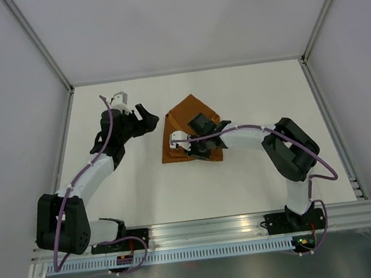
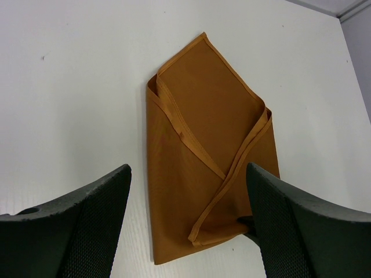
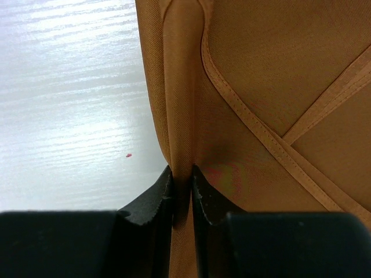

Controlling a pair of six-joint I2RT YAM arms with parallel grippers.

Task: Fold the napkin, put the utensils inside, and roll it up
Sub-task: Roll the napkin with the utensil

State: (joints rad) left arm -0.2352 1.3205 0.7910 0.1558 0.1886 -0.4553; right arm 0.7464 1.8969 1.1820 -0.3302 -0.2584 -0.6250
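- Right wrist view is showing the right fingers [image 3: 156, 197] pinching a raised fold along the edge of the napkin [image 3: 261, 87], almost meeting, with only cloth between them.
- Top external view is showing the rust-orange napkin lying folded into a pointed packet on the white surface [image 1: 254, 97], between the two arms.
- Left fingers [image 2: 98, 214] are standing wide apart near the napkin, not touching it and gripping nothing.

a robotics lab cell: a white table [image 1: 198, 191] walled by plain white panels [image 1: 179, 25], with two cabled robot arms [image 1: 98, 168] bolted to an aluminium rail [image 1: 209, 229].
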